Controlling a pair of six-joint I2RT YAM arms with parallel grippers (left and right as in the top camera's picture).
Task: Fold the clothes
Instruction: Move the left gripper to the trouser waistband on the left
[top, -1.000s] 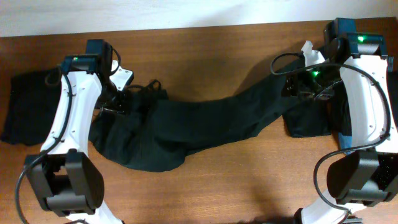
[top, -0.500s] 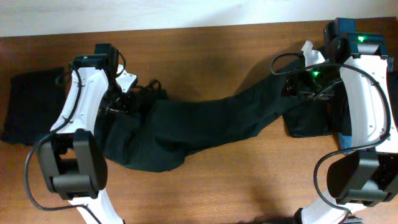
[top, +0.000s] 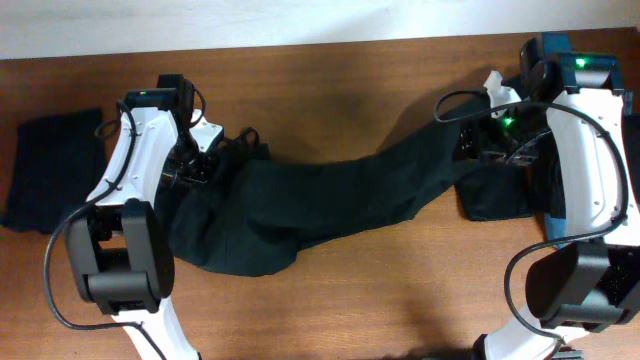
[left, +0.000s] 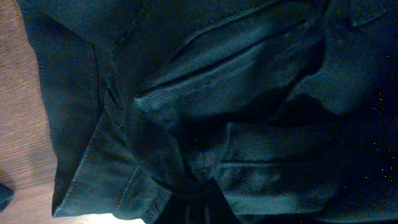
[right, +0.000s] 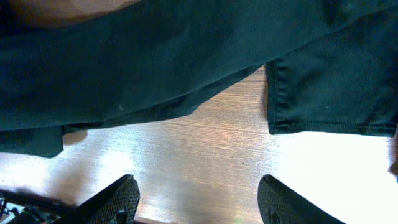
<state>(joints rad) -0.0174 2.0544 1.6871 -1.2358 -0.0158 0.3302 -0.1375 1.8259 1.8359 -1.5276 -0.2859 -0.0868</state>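
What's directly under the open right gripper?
Bare wood table; the trousers and a second dark hem lie just beyond the right gripper. Anything beneath that fabric is covered.

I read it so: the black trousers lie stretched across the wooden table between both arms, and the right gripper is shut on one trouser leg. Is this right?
Not quite. The black trousers do lie stretched across the wooden table between both arms, but the right gripper is open and holds nothing: the right wrist view shows its fingers apart over bare wood.
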